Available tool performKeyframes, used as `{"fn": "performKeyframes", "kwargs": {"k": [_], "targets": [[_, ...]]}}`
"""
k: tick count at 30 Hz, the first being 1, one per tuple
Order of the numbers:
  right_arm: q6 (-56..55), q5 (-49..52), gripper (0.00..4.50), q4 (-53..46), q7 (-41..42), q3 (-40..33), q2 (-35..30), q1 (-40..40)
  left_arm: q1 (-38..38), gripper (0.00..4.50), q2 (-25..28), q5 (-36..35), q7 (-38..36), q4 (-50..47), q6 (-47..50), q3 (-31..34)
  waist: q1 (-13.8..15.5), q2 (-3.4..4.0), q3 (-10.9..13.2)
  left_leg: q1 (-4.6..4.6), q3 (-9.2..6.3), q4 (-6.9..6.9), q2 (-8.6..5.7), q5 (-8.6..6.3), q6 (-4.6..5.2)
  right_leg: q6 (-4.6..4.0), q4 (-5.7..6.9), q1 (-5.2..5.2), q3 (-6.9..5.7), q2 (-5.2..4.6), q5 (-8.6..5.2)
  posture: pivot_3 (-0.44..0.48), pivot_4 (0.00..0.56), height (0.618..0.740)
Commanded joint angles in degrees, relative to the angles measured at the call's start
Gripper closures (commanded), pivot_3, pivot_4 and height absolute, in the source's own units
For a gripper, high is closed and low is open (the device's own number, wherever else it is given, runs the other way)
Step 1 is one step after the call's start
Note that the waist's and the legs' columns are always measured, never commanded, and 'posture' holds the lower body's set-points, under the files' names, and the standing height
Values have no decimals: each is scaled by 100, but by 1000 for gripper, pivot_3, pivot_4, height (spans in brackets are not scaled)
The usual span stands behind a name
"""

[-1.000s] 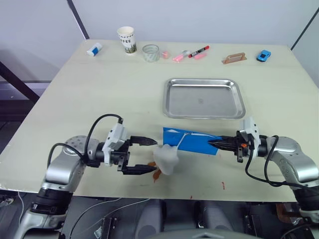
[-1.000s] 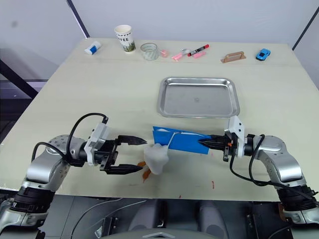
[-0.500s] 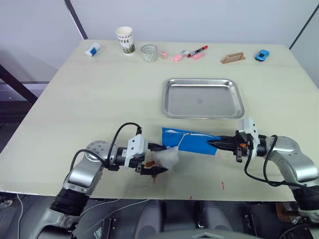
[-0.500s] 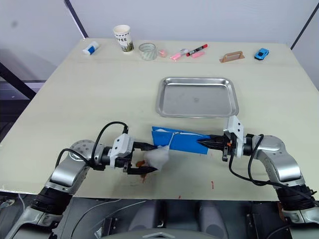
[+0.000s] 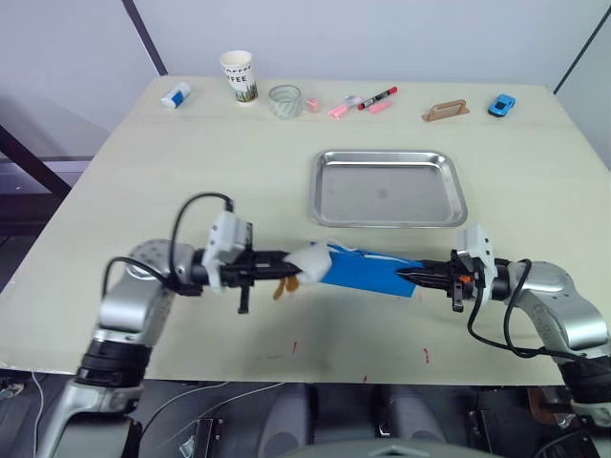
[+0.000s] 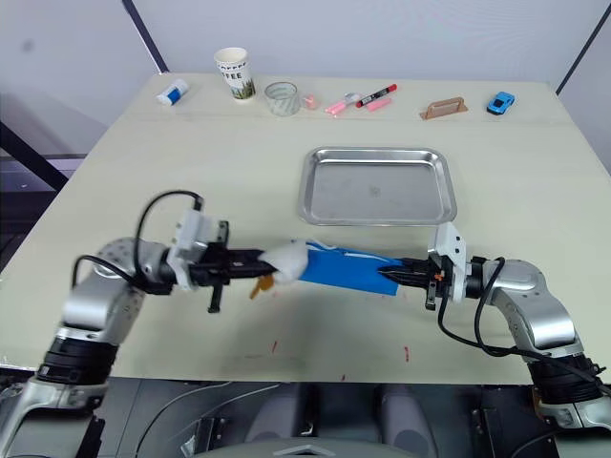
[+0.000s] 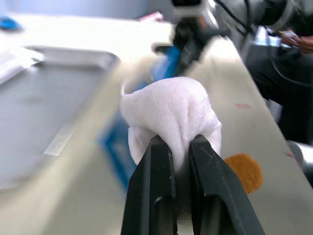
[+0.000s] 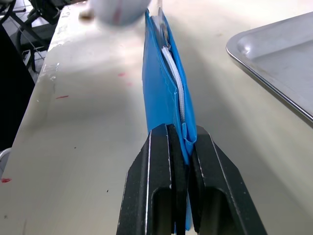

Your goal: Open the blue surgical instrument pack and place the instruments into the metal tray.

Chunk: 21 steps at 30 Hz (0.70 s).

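A: On the bench, biggest first: metal tray sits bare past the pack, no instruments in it. Blue surgical instrument pack lies just near of the tray, shut as far as I can tell.

B: Claws?

A: Right claw is clamped on the pack's right end; the right wrist view has the blue edge and a white cord pinched between the fingers. Left claw is closed on the white plush toy, with an orange bit hanging under it.

B: What changed?

A: A second ago the left claw was wide open beside the toy, which was sitting against the pack's left end. Half a second ago it was closing around it. Now the toy is pinched and lifted off the bench, still at the pack's left corner. Right claw hasn't budged.

B: Meaning?

A: My read: gripping the toy, which is tied to the pack's zip, to pull the pack open. Opening not started.

B: View differences?

A: Left wrist shows plush squeezed between the fingers and the orange patch; the head views can't settle that grip. Head views show cup, markers, toy car along the far edge.
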Motion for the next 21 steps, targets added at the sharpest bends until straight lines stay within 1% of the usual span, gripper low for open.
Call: {"fn": "performKeyframes", "kwargs": {"k": [1, 4, 9, 14, 16, 19, 21], "targets": [[-122, -38, 4500, -58, 18, -75, -61, 53, -223, 4454, 133, -287, 192, 155, 310, 432, 0, 0, 0, 0, 0, 0, 0, 0, 0, 0, 0, 0, 0, 0, 0, 0, 150, 740], [-224, -41, 4500, -39, -12, -105, -9, 87, -312, 4454, 226, -172, 293, 380, 330, 569, 0, 0, 0, 0, -2, 0, 0, 0, 0, 0, 2, 0, -3, 0, 0, 0, 150, 740], [-266, 95, 4500, -92, 30, -222, -41, 210, -241, 4454, 476, 145, 222, 868, 64, 624, 1, 0, 0, 0, 0, 0, 0, 0, 0, 0, 0, -1, -1, 1, 0, 0, 150, 740], [-88, 556, 4500, -210, 135, -459, -49, 285, -159, 4454, 563, 244, 163, 1060, -31, 670, 26, 0, 1, -2, 0, 0, 0, 0, 0, 0, 0, -1, -3, -1, 0, 0, 150, 740], [106, 882, 4500, -325, 170, -602, -26, 277, -84, 4454, 566, 279, 162, 1057, -52, 652, 16, -1, 2, -2, 0, 0, 0, 0, 0, 0, 1, -1, -2, -1, 0, 0, 150, 740], [503, 1533, 4500, -486, 82, -854, 124, 179, 120, 4454, 506, 294, 169, 909, -36, 573, 0, 2, 3, -2, -1, -1, 1, 0, 0, -1, 2, -2, -2, 0, 0, 0, 150, 740], [691, 1787, 4500, -552, 5, -951, 203, 121, 261, 4454, 469, 266, 167, 764, 16, 517, -13, -1, 5, -2, 0, -3, 3, 0, 0, -1, 1, -3, 0, 1, 0, 0, 150, 740]]}}
